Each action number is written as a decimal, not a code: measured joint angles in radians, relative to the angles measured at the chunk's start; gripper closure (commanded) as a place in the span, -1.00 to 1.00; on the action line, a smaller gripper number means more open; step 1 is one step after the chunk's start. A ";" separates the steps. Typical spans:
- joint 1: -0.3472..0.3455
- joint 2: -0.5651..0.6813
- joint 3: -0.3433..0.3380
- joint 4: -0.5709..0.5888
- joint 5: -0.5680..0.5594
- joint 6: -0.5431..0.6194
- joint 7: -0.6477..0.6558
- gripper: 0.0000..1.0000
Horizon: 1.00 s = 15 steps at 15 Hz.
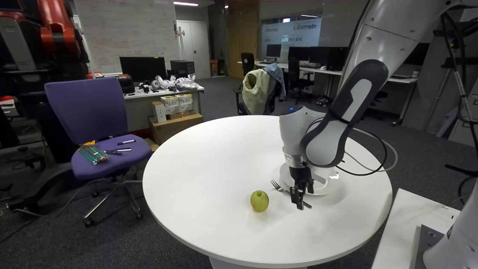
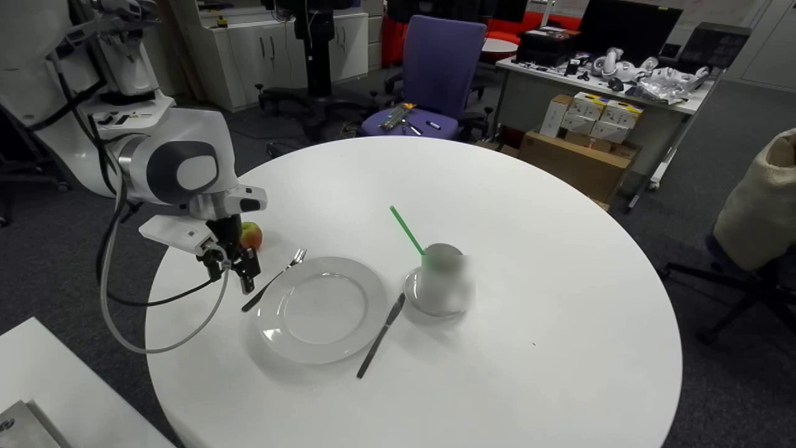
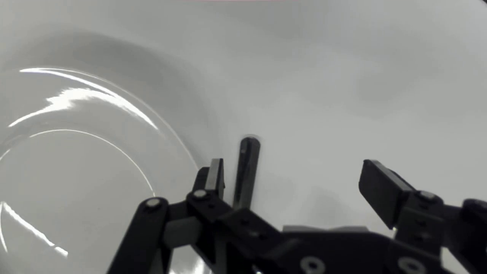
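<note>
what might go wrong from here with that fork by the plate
Seen from the wrist, the fork shows much nearer one fingertip of the open end effector, so closing might push it sideways. That fingertip also appears close to the plate, so lowering could knock it. The apple nearby could roll if bumped.

In an exterior view, the gripper [image 1: 304, 198] stands, jaws parted, close over a fork [image 1: 280, 188] lying beside a partly hidden plate [image 1: 285, 179]; a green apple [image 1: 259, 201] sits left on the worktop [image 1: 209, 168].
</note>
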 measured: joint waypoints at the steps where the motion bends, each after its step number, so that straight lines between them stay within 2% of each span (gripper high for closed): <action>1: 0.005 0.002 0.007 0.001 0.000 0.000 0.002 -0.52; 2: 0.012 0.004 0.009 0.002 0.000 0.000 0.002 -0.48; 3: 0.016 0.006 0.010 0.004 0.000 0.000 0.003 -0.56; 7: 0.016 0.014 0.007 0.008 0.000 0.000 0.006 -0.62; 8: 0.016 0.019 0.003 0.010 0.000 0.000 0.008 -0.56; 10: 0.016 0.036 -0.011 0.018 0.000 0.000 0.019 -0.29; 11: 0.015 0.048 -0.020 0.023 0.000 0.001 0.025 -0.35; 15: 0.011 0.103 -0.054 0.054 0.003 0.001 0.046 -0.35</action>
